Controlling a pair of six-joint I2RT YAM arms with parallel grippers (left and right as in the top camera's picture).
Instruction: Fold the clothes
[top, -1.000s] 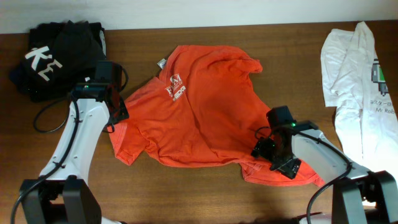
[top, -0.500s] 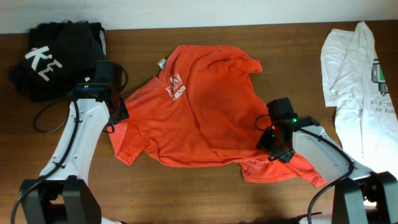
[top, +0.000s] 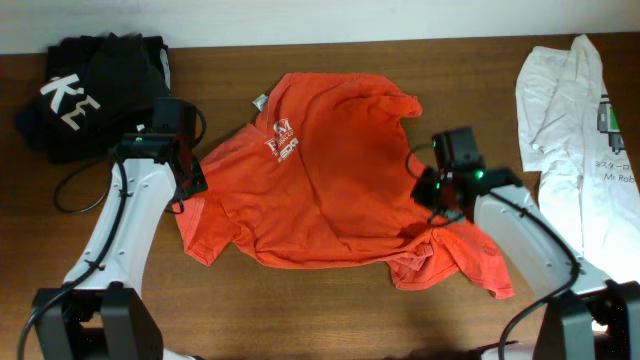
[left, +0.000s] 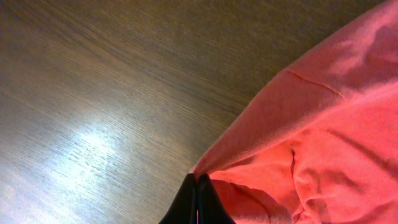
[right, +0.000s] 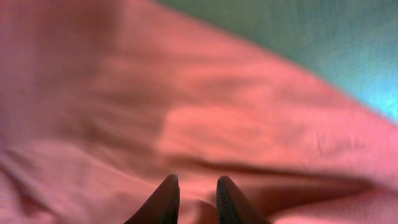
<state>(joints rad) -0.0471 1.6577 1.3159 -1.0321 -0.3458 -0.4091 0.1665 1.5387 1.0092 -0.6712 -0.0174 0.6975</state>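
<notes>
While both arms work at its margins, the red-orange T-shirt lies rumpled mid-table. Bare table runs along the near edge and in a strip before the white T-shirt at right. Black garments sit far left. The neck label points far-left and the hem near-right, so the long axis is that diagonal. Left gripper: fingers pressed together, pinching the shirt's left edge. Right gripper: fingers nearly closed with cloth between them, at the shirt's right side.

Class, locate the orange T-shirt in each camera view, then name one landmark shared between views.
Overhead: orange T-shirt lies spread in the middle.
Left wrist: orange T-shirt fills the right side, edge pinched by the left gripper.
Right wrist: orange T-shirt fills nearly everything, blurred, behind the right gripper.
Landmark: brown table, in overhead and left wrist.
</notes>
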